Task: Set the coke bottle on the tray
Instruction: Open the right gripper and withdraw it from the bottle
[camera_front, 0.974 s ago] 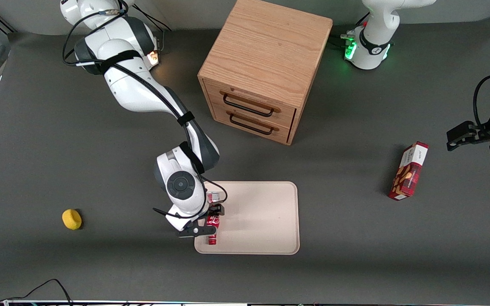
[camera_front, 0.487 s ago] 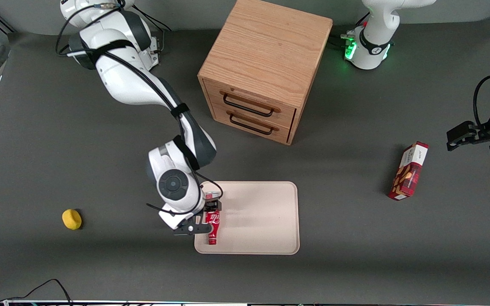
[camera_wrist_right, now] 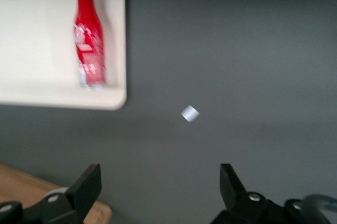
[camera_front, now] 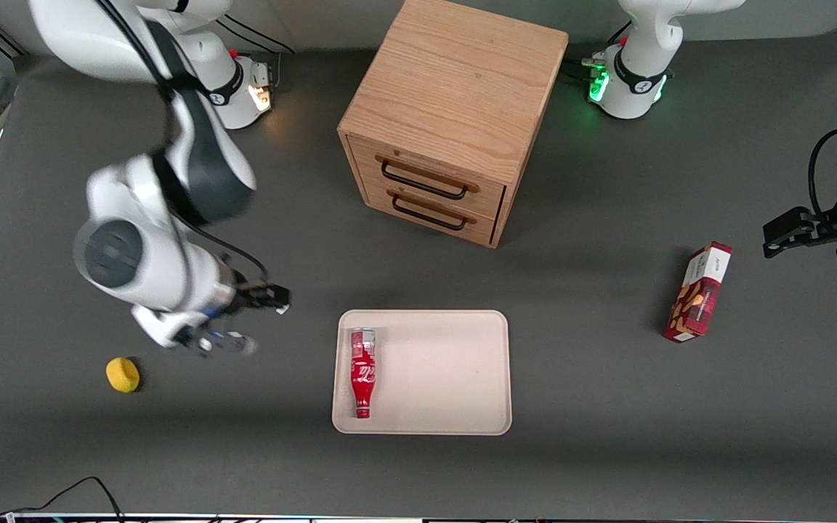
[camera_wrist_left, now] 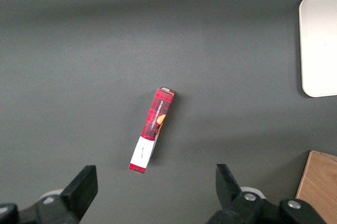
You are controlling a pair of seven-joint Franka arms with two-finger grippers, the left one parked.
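The coke bottle (camera_front: pixel 362 373) lies on its side on the beige tray (camera_front: pixel 447 378), along the tray's edge toward the working arm's end, with its red cap pointing to the front camera. It also shows in the right wrist view (camera_wrist_right: pixel 88 32), lying inside the tray's rim (camera_wrist_right: pixel 119 50). My gripper (camera_front: pixel 244 323) is open and empty, raised above the bare table, well away from the tray toward the working arm's end. Its fingers (camera_wrist_right: pixel 87 184) stand wide apart over the grey table.
A wooden two-drawer cabinet (camera_front: pixel 447 116) stands farther from the front camera than the tray. A yellow ball (camera_front: pixel 123 375) lies near my gripper. A red snack box (camera_front: pixel 698 292) lies toward the parked arm's end, also in the left wrist view (camera_wrist_left: pixel 152 130). A small white scrap (camera_wrist_right: pixel 189 113) lies on the table.
My gripper has let go of the coke bottle, risen and swung away from the tray toward the working arm's end. The bottle stays lying on the tray.
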